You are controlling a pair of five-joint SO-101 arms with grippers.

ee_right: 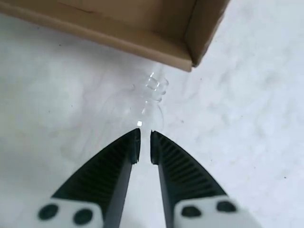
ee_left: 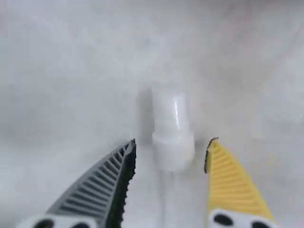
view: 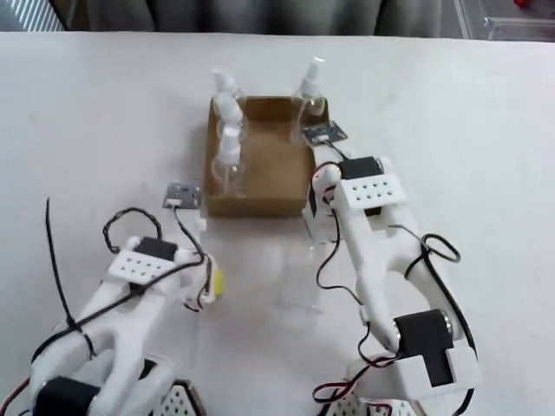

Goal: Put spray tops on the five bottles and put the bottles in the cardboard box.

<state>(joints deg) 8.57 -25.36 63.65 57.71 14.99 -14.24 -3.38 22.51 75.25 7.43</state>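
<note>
A white spray top (ee_left: 172, 128) lies on the table between the fingers of my left gripper (ee_left: 172, 141), which is open around it; this gripper (view: 211, 282) sits left of and nearer than the cardboard box (view: 260, 206). Several bottles with spray tops stand in the box, three along its left wall (view: 228, 130) and one at its far right corner (view: 310, 91). A clear bottle without a top (ee_right: 149, 95) rests on the table just beyond my right gripper (ee_right: 145, 137), whose black fingers are shut with nothing between them. That bottle (view: 299, 277) is faint in the high view.
The box's near corner (ee_right: 190, 47) is close ahead of the right gripper. Two small circuit boards (view: 183, 195) (view: 323, 133) sit on the arms beside the box. Loose cables loop around both arms. The white table (view: 104, 130) stretches wide to the left and right.
</note>
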